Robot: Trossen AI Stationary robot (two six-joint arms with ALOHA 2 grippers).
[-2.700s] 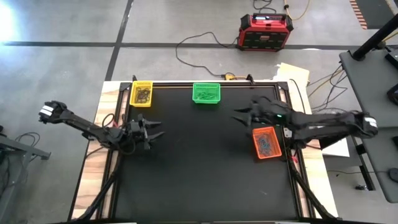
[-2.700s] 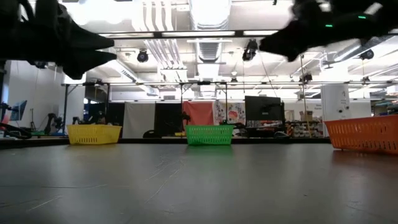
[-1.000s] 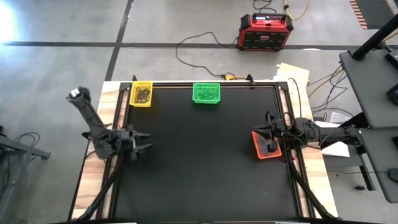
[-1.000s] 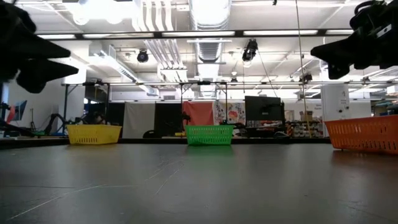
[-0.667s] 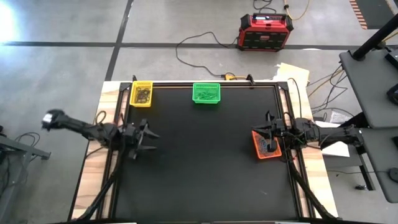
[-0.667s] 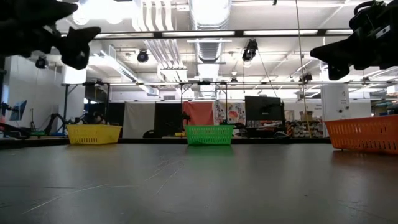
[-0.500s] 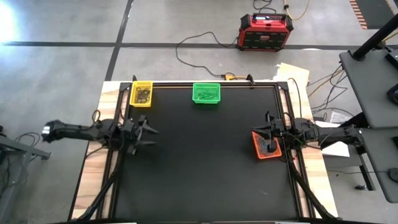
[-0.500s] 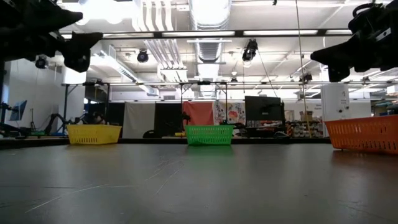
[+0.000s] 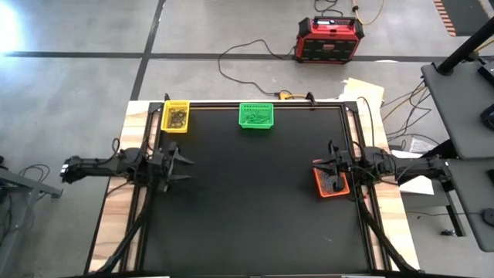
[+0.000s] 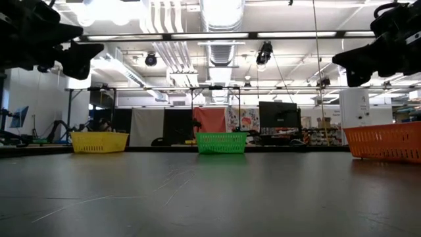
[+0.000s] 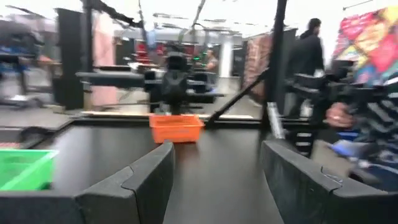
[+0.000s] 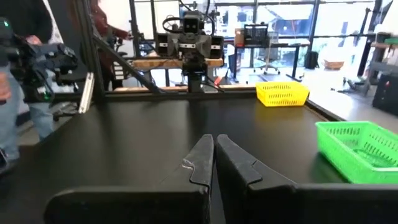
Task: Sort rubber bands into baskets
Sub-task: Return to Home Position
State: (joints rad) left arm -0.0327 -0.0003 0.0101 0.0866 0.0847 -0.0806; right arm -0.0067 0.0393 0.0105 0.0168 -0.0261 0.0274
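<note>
Three baskets stand on the black table: a yellow basket (image 9: 177, 116) at the far left corner, a green basket (image 9: 255, 116) at the far middle and an orange basket (image 9: 330, 184) at the right edge. Small dark rubber bands (image 9: 334, 185) lie inside them. My left gripper (image 9: 182, 162) hovers open at the table's left edge, nothing between its fingers (image 11: 149, 180). My right gripper (image 9: 320, 166) is shut and empty, raised over the orange basket's left rim; its fingertips (image 12: 214, 155) point toward the table's left.
A red and black box (image 9: 329, 38) with cables sits on the floor beyond the far edge. Papers (image 9: 363, 91) lie off the far right corner. People stand beside the table, one person (image 11: 364, 118) in the left wrist view, another person (image 12: 18, 74) in the right wrist view.
My left arm has swung its elbow down and outward to the table's left, and its gripper has shifted a little toward the far edge, staying open. My right gripper has moved over the orange basket.
</note>
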